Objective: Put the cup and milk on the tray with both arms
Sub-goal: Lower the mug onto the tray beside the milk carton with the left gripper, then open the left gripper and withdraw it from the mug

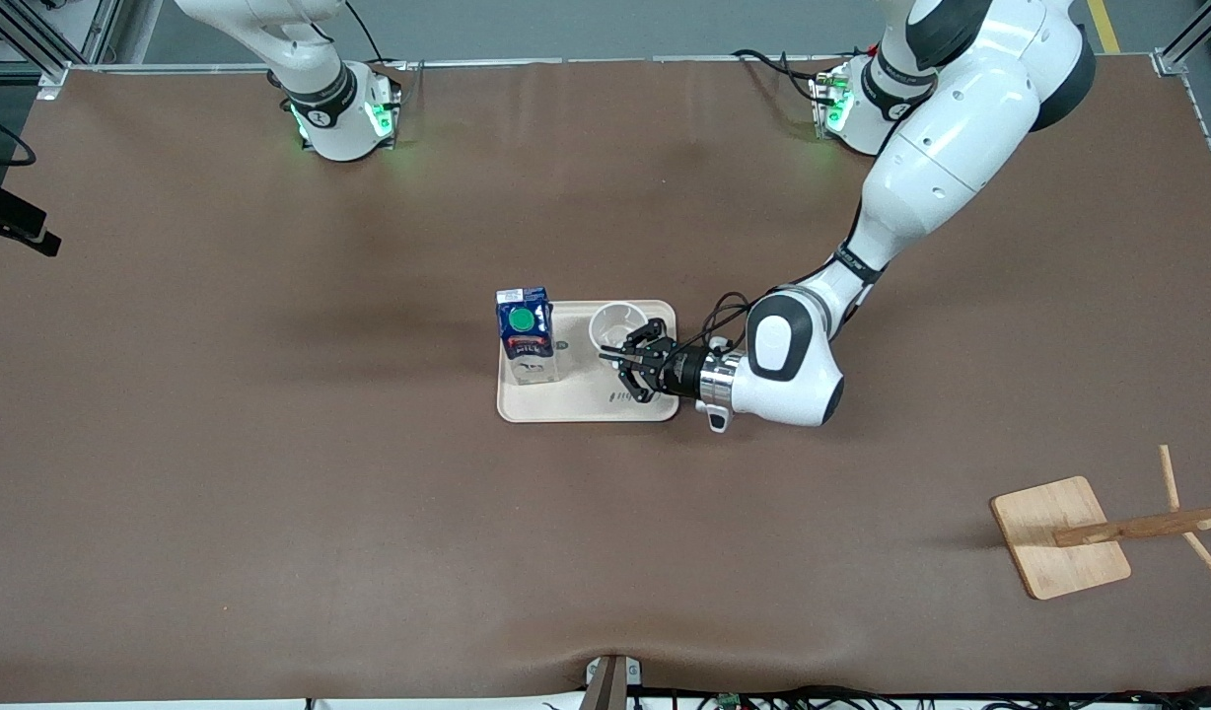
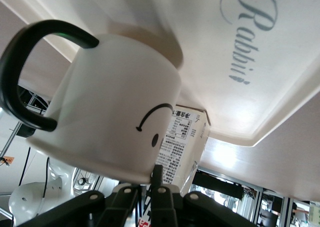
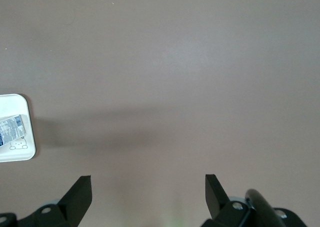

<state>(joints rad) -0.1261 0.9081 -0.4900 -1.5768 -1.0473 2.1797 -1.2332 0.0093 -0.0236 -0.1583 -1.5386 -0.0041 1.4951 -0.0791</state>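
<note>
Presently the desk (image 1: pixel 270 493) carries the tray (image 1: pixel 566 402) at its centre. Milk (image 1: pixel 526 333) stands upright on the tray's end toward the right arm. Cup (image 1: pixel 613 323) sits on the tray beside the milk, toward the left arm's end. Left hand (image 1: pixel 620 360) is clenched on the cup's rim, apparently setting it down. Right hand (image 3: pixel 148 192) waits released, over bare desk, apparently its carton delivered.

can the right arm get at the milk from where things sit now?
Probably yes. The milk stands upright at the tray edge toward the right arm's end, bare table beside it. The left gripper, shut on the cup, is on the carton's cup side. The right gripper is open over bare table.
</note>
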